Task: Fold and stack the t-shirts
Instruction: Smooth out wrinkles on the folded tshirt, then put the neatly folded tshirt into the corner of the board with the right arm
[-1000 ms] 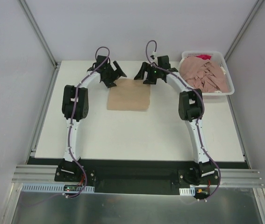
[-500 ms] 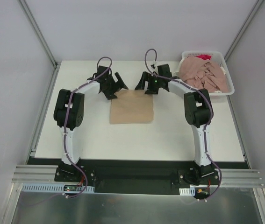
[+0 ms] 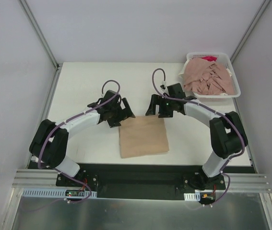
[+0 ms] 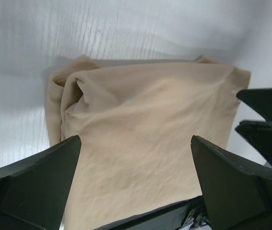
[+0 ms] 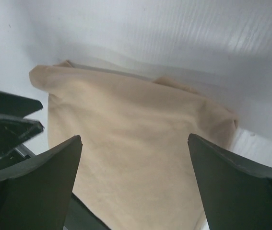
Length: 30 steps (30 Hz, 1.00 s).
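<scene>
**White tabletop, one tan shirt folded, both sets of fingers slack over it**

White walls close in the tabletop [image 3: 88,81] on three sides, with the two arms bolted along its near edge. The left arm [image 3: 73,124] sweeps out to the left and bends back toward the middle. The right arm [image 3: 207,112] mirrors it from the right, so the two wrists nearly face each other.

At the far right corner sits a white lattice basket [image 3: 237,89], heaped with crumpled dusty pink t-shirts [image 3: 207,79]. A bit of red cloth [image 3: 208,58] shows at its far rim.

The tan t-shirt [image 3: 143,136] lies folded into a rough rectangle in the near middle of the tabletop, well apart from the basket. From the wrist cameras its surface looks smooth, with the cloth bunched a little at one corner.

The left fingers [image 3: 122,115] hang at the shirt's far left corner and the right fingers [image 3: 154,109] at its far right corner. Both pairs are spread wide and released, grasping nothing, and the tan cloth shows plainly in the gap between them.
</scene>
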### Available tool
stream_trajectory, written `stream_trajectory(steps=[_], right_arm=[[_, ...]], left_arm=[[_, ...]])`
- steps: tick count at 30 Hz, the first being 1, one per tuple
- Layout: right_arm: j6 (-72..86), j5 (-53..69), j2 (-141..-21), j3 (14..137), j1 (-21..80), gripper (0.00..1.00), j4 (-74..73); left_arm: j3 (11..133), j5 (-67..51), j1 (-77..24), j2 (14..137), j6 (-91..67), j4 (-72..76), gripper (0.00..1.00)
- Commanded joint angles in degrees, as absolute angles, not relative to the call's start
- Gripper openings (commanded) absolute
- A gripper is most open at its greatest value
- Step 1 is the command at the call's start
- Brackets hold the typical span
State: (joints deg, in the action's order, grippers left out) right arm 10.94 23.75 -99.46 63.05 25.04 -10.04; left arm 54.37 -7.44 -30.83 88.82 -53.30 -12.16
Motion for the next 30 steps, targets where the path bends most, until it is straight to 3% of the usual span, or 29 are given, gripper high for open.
stream_trajectory(steps=[1,7,16,30], right_arm=[[7.9,20.0,-90.6,62.8,25.8,0.97,-14.3],[7.7,12.4,-80.5,59.6,25.8,0.97,-19.2],[7.7,10.1,-75.2,50.8,25.8,0.97,-25.5],[11.9,12.3,-80.8,48.8,25.8,0.99,-26.3]], left_arm=[[54.8,-5.4,-31.4,84.7,-54.6,-11.7,0.99],[55.5,-6.8,-32.5,84.2,-54.1,-9.7,0.99],[61.9,-3.7,-31.4,93.2,-51.7,-9.8,0.99],[59.5,-6.2,-28.7,101.5,-53.7,-9.6,1.00]])
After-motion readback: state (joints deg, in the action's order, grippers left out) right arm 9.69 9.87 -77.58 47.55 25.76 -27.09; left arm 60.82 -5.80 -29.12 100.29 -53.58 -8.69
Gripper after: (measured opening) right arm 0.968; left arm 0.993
